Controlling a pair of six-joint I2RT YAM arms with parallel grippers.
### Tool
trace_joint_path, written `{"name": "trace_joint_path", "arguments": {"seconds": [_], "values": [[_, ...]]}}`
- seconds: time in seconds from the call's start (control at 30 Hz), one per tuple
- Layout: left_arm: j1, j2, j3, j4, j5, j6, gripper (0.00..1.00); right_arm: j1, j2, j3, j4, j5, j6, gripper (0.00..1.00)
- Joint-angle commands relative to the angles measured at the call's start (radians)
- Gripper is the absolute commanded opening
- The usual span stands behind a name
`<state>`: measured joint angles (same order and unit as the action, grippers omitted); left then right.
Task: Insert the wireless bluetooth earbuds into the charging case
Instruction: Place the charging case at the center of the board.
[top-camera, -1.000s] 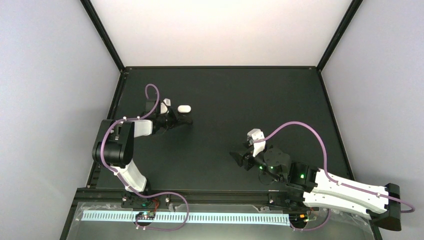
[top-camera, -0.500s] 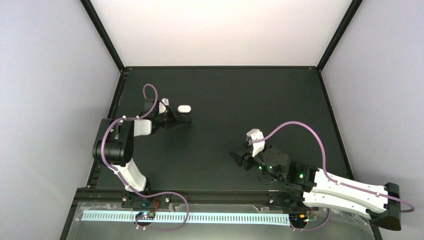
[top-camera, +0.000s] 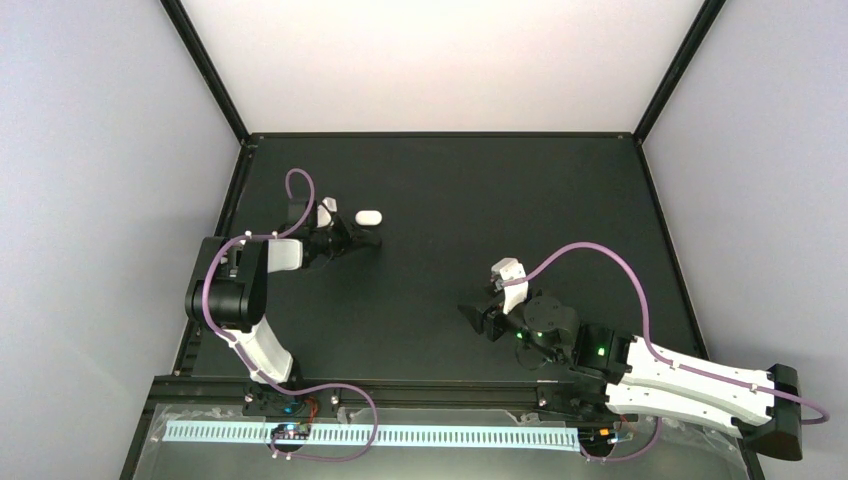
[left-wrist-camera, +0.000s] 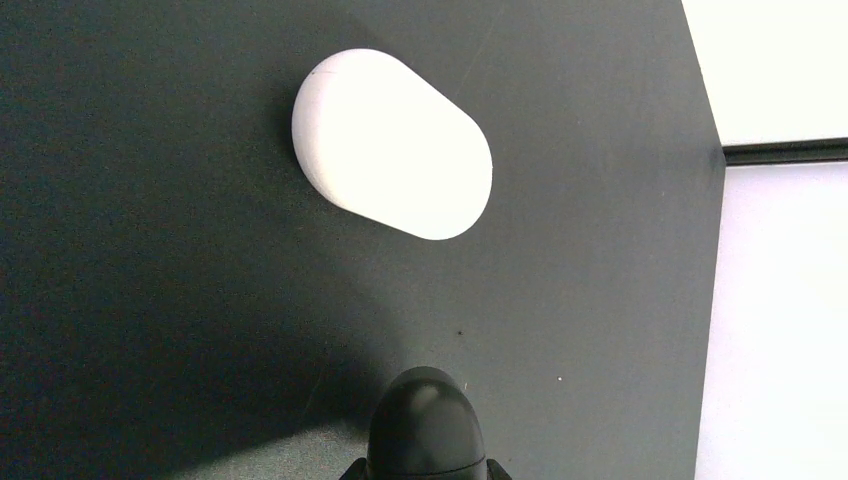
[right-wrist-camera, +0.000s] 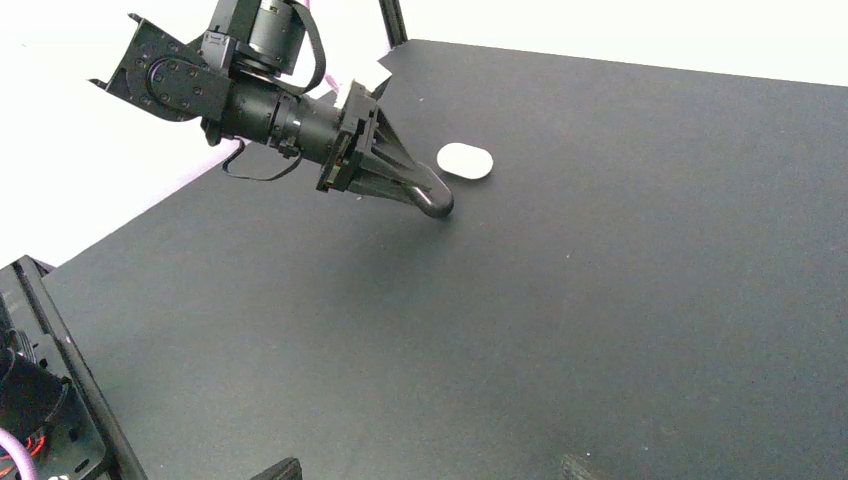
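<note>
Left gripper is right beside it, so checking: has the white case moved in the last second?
No. The white case lies at the same spot on the table, just beyond the left gripper.

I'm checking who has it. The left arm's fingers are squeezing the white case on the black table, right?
No, they aren't squeezing it. The left arm's fingers are shut on nothing, and the white case lies on the black table just beyond their tip, apart from them. The left wrist view shows the gap.
</note>
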<state>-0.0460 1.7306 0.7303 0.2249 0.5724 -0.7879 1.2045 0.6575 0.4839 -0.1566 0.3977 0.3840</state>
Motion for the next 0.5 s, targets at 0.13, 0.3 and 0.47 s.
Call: {"name": "trace_joint_path", "arguments": {"seconds": [0.13,0.3,0.47], "values": [[0.009,0.023,0.011,-0.008,-0.012,0.013,0.02,-0.003,-0.013,0.012,0.025,0.008,0.006,0.67],[0.008,0.027,0.009,-0.007,-0.014,0.012,0.02,-0.002,-0.014,0.019,0.013,0.007,0.007,0.67],[0.008,0.026,0.009,-0.017,-0.022,0.02,0.02,-0.002,-0.035,0.015,-0.002,0.037,0.004,0.67]]}}
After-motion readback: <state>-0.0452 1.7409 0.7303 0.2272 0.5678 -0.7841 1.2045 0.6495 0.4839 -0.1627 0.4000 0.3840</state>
